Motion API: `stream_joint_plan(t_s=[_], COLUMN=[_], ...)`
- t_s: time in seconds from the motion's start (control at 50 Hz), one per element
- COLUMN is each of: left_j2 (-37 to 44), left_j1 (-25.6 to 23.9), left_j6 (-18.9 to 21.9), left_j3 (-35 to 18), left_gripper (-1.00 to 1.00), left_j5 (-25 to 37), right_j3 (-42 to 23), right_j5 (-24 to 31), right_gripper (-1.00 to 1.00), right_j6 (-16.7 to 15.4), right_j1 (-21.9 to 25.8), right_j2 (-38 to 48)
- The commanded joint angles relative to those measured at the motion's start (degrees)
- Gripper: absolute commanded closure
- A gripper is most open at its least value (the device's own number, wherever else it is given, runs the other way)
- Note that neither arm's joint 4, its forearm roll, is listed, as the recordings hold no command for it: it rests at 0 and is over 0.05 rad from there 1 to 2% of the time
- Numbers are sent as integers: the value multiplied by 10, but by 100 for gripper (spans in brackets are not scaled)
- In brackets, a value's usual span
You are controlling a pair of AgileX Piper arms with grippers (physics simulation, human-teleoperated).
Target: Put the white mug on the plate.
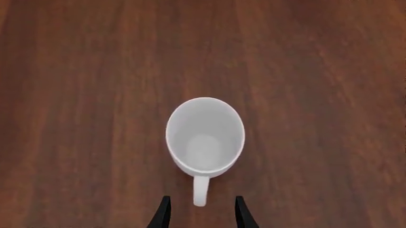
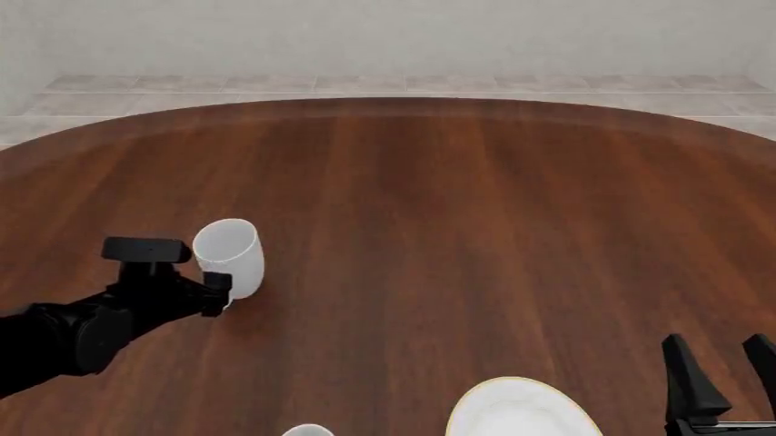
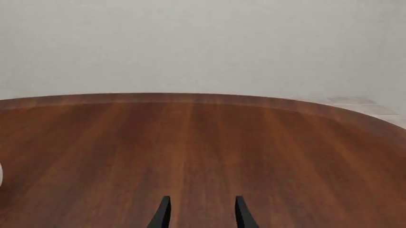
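In the left wrist view, the two black fingertips of the left gripper sit closest to the camera. They are spread apart, and the handle of the white mug pokes into the gap between them. I cannot tell if the fingers touch the handle. The mug stands upright on the brown wooden table, just in front of the gripper, and we look down into its open top. The arm points down at a steep slant.

In the front view, a bit of another white cup peeks in at the very bottom edge. Next to it is the plate, white with a thin gold rim, partly cut off. The right gripper is just beside the plate, low in the right corner, with its two dark fingers pointing up and set apart, holding nothing. The left arm reaches in from the left side and stretches low over the table. The left gripper is right at the mug. The mug is well apart from the plate.

In the right wrist view, the right gripper shows two black fingertips with a gap between them. Only bare table and a pale wall lie ahead of it. This arm looks out almost level across the table.
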Motion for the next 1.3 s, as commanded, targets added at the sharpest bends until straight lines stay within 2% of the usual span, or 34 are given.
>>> stream_joint_plan(t_s=[0.02, 1.3], left_j2=[12, 109], left_j1=[-13, -19], left_j6=[-20, -44], left_j3=[-5, -13], left_gripper=[-100, -100], left_j5=[1, -44], right_j3=[0, 0], right_j5=[0, 0], right_gripper=[-100, -100], right_j6=[-1, -1], right_j1=[0, 0], right_j2=[0, 0])
